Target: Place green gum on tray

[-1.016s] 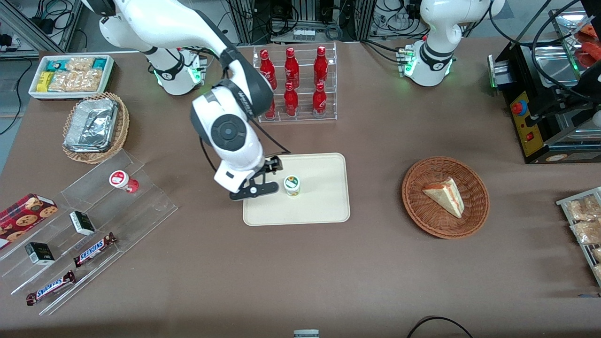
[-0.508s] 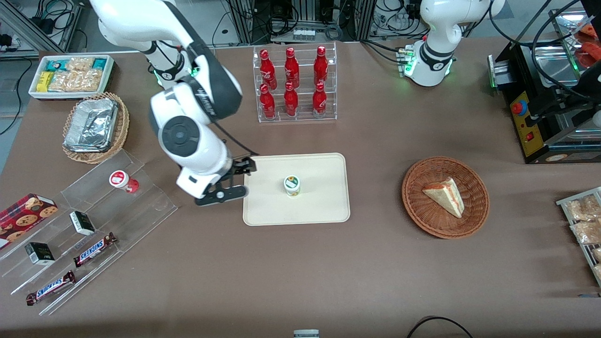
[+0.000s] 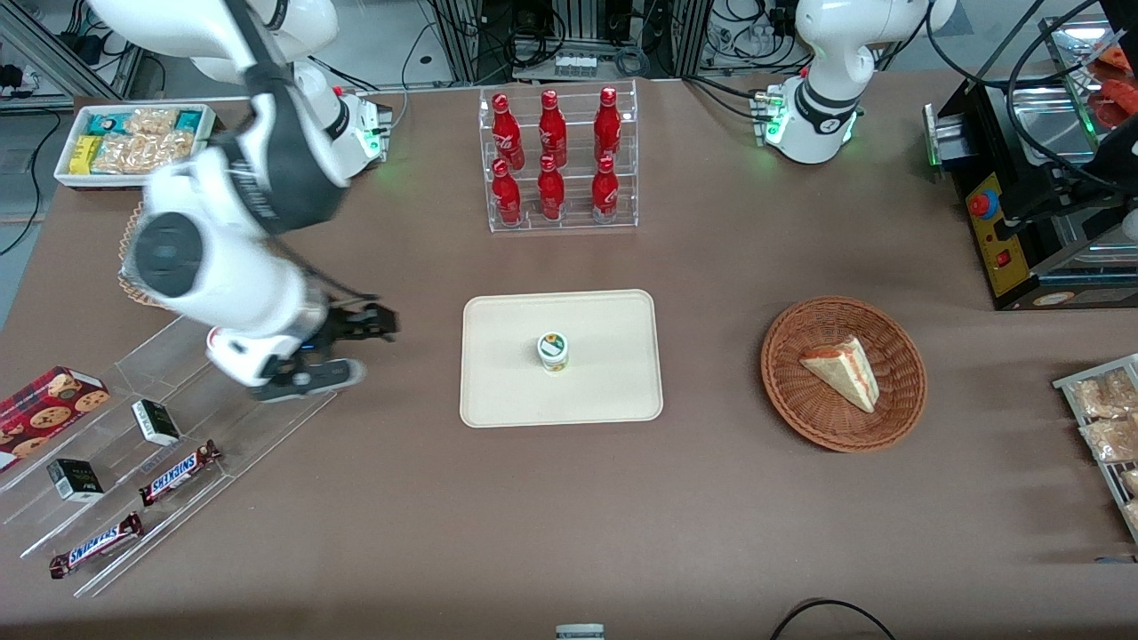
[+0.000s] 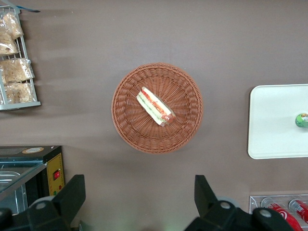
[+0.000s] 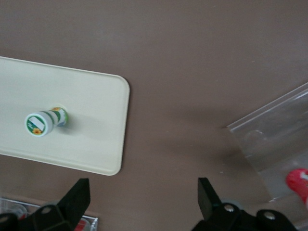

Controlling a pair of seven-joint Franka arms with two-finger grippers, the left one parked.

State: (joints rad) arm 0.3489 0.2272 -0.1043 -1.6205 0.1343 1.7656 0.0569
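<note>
A: Where's the green gum (image 3: pixel 553 351) now?

B: Upright near the middle of the tray (image 3: pixel 613 391), which sits mid-table, nearer the front edge than the bottle rack (image 3: pixel 558 160). Nothing touches it.

A: And the pincer (image 3: pixel 342 348)?

B: Spread wide, holding nothing, raised above the table between the tray and the acrylic stepped rack (image 3: pixel 267 413) toward the working arm's end.

A: So what does finishing well call for?

B: I'd judge placement done. Retreat high, avoid clipping the stepped rack or the red canister (image 5: pixel 299 183), and don't swing over the tray.
</note>
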